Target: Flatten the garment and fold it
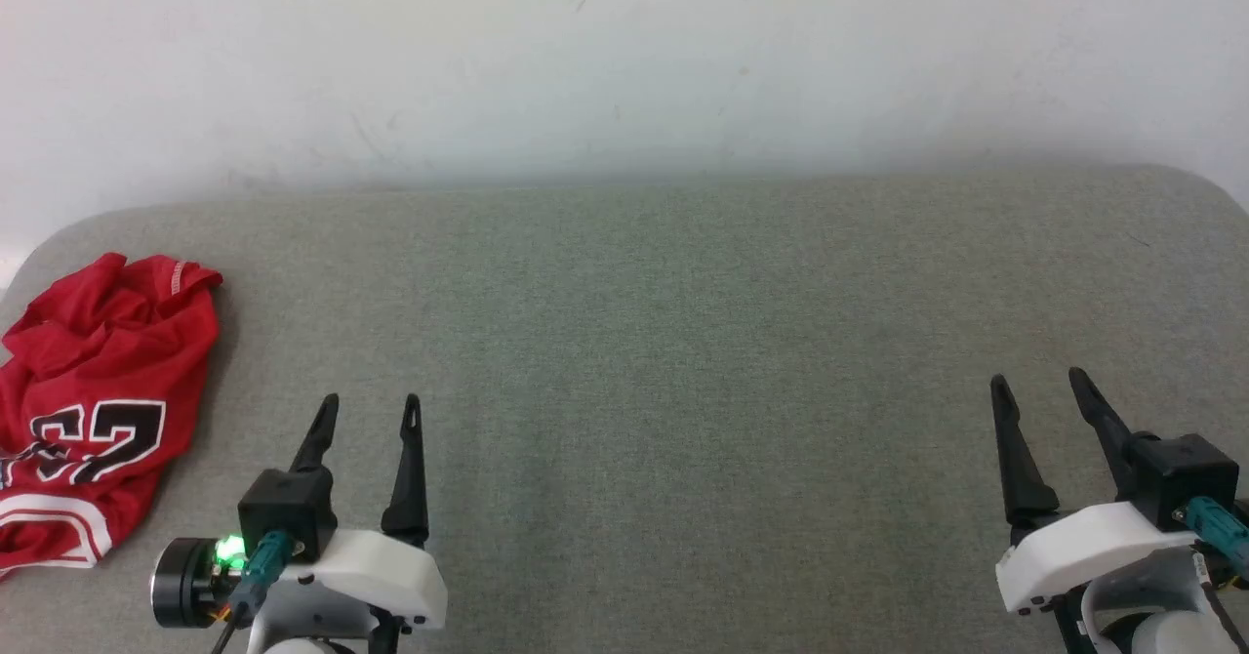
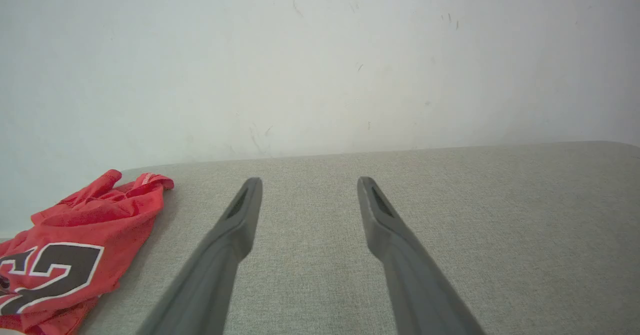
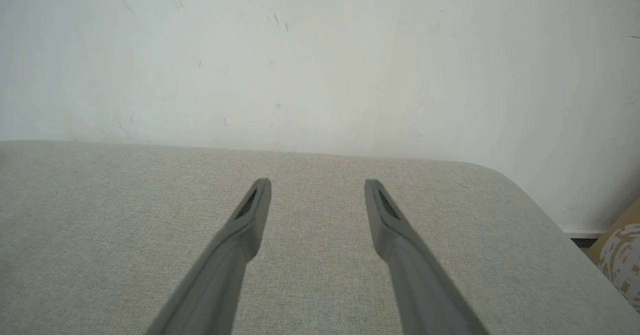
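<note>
Left claw (image 1: pixel 372 400): spread wide and holding nothing. It hangs over bare cloth near the front of the table and points away from the robot.
Right claw (image 1: pixel 1036 378): also spread wide and empty. It is far over on the right, well apart from the left claw.
Red jersey (image 1: pixel 98 381): crumpled in a heap at the table's left edge. It lies just left of the left claw and is not touched by it. Black numerals outlined in white face up, striped trim shows at the near end, and part of the cloth runs out of the head view.
Table (image 1: pixel 683 342): grey woven covering, with a broad bare stretch between and beyond the claws.
Wall (image 1: pixel 624 68): pale and scuffed, right behind the table's far edge.
Step in hand: by my reading, reaching for the jersey. Flattening is not yet begun.
How to do it well: the left claw is much the nearer, so it should go first. It should swing left and come down on a raised fold or the trimmed hem, not the middle of the heap. It should pinch a single layer and draw the jersey toward the bare centre, where both arms can reach.
Right claw's part: once the cloth is central, take the opposite edge and pull apart to spread it.
Risk: a nudge outward could slide the heap off the left edge. Pinching several layers would probably keep it bunched.
</note>
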`<state>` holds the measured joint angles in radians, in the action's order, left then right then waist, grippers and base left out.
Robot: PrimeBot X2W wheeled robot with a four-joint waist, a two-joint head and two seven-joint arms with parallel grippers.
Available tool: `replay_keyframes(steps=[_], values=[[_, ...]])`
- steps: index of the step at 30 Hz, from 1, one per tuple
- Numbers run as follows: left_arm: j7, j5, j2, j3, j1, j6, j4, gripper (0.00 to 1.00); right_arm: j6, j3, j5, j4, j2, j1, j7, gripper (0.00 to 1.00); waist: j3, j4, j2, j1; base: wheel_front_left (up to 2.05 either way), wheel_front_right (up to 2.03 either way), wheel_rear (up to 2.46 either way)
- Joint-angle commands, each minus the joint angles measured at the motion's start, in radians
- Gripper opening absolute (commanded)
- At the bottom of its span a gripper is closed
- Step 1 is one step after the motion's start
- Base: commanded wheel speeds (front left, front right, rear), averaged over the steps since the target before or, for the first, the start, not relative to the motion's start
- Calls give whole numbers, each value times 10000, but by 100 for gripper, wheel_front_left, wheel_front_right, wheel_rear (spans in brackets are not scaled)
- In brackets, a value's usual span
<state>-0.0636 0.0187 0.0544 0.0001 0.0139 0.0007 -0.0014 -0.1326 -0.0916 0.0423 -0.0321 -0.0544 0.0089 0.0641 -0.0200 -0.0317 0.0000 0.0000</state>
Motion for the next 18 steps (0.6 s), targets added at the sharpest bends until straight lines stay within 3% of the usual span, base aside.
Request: replay_keyframes(steps=[1,18], values=[[-106,104,-11,53,40,-39,-35,100,5,-55,-34,-38,12,-42,102,100,-17,-56,0,0,0,0,0],[-461,295,-17,23,95,10,16,100,8,-31,-213,-285,17,-73,457,100,-74,-928,0,0,0,0,0]])
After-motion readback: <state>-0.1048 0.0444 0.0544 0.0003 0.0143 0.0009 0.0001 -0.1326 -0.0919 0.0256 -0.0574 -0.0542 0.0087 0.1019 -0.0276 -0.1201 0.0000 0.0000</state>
